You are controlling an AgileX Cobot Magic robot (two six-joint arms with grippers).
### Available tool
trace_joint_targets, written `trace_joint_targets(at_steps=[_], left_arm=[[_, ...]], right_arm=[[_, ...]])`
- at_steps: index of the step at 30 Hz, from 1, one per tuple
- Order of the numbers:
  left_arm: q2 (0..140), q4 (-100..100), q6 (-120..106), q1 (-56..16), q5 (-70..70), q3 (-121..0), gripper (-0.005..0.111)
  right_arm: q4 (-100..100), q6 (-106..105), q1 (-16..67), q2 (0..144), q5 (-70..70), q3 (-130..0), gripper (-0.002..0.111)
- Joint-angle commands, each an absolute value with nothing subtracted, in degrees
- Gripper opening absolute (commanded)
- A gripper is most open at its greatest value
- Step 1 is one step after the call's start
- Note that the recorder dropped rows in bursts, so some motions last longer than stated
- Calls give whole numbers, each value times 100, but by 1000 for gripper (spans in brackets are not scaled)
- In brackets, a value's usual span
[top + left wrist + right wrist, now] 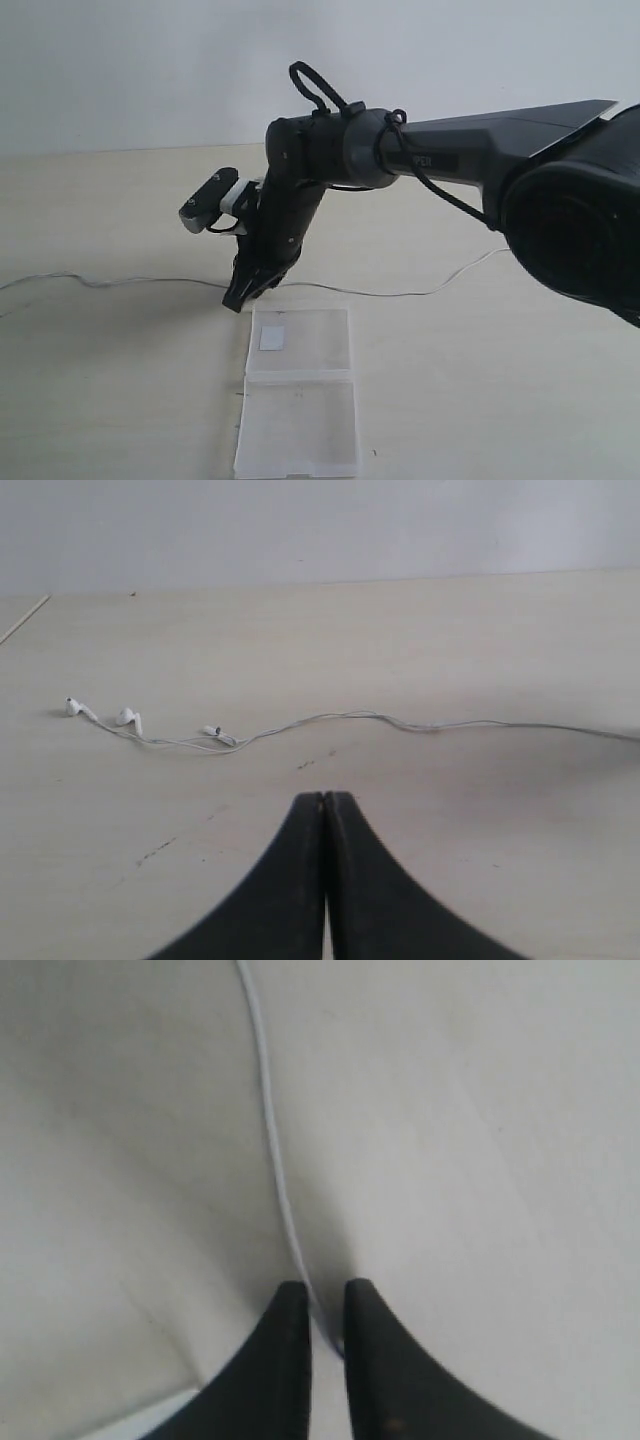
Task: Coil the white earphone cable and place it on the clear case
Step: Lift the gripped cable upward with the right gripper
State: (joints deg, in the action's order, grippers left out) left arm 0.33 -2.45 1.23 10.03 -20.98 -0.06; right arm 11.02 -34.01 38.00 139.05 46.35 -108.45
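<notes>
The white earphone cable lies stretched out across the table, uncoiled, passing just behind the clear case. The case lies open and flat, with a small white label in its far half. My right gripper points down at the cable just beyond the case's far left corner. In the right wrist view the cable runs in between the fingertips of the right gripper, which stand a narrow gap apart. My left gripper is shut on nothing, a short way from the cable, the two earbuds and the plug.
The right arm reaches in from the right over the table's middle, with a black loop of its own wiring on top. A pale wall stands behind the table. Small dark specks mark the tabletop.
</notes>
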Motion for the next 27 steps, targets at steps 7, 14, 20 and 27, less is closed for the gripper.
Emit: trace_joint_targets(at_steps=[7, 14, 20, 27], left_arm=[[0, -216, 118, 1018, -2059, 0, 0], [0, -216, 118, 1018, -2059, 0, 0], [0, -216, 118, 1018, -2059, 0, 0], [0, -216, 118, 1018, -2059, 0, 0]], right_arm=[[-113, -3144, 3795, 13427, 5036, -10835, 0], [0, -3144, 3795, 12290, 4673, -10835, 0], [0, -3129, 3795, 11227, 4700, -10835, 0], [-73, -3129, 3795, 9909, 4413, -10835, 0]])
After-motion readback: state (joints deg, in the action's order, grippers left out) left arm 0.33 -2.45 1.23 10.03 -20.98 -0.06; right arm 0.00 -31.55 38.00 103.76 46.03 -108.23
